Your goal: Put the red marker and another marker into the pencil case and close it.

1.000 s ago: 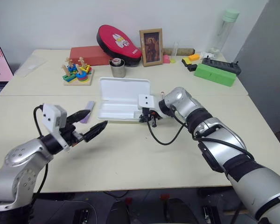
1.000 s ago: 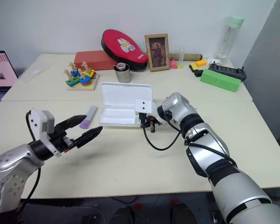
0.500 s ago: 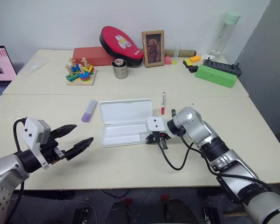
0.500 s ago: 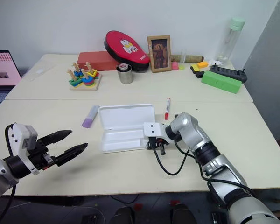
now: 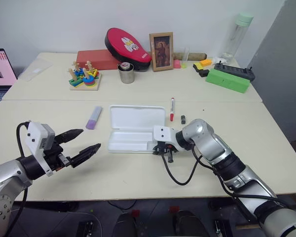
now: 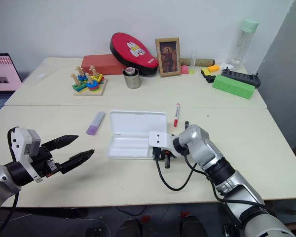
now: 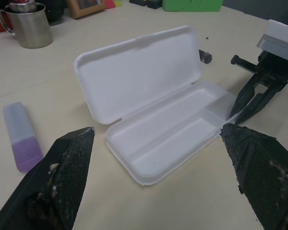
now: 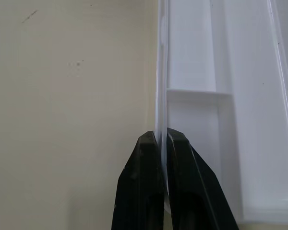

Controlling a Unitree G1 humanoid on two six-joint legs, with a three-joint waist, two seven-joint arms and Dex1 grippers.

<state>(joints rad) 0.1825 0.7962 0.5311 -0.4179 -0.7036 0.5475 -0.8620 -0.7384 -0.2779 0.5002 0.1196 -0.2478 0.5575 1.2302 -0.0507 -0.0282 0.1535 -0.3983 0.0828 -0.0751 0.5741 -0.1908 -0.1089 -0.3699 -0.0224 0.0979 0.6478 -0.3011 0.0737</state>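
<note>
The white pencil case [image 5: 137,118] lies open in the middle of the table, lid flat on the far side, tray empty. My right gripper [image 5: 161,149] is shut on the thin rim [image 8: 162,72] at the tray's right end. The red marker [image 5: 172,108] lies just beyond the case's right end, on the table. The purple marker [image 5: 93,117] lies to the left of the case, also in the left wrist view [image 7: 21,143]. My left gripper [image 5: 84,142] hovers open and empty nearer to me on the left, pointing at the case [image 7: 153,105].
A small black piece [image 5: 183,119] lies beside the red marker. Along the far side stand a metal cup [image 5: 125,72], a wooden stacking toy [image 5: 83,76], a red pouch [image 5: 126,43], a picture frame [image 5: 161,44], a green box [image 5: 227,79] and a bottle [image 5: 239,33]. A laptop [image 5: 0,69] sits far left.
My right gripper, still shut on the rim, has dragged the open case toward me. The red marker, earlier hidden behind the arm, now shows. The left gripper stays open.
</note>
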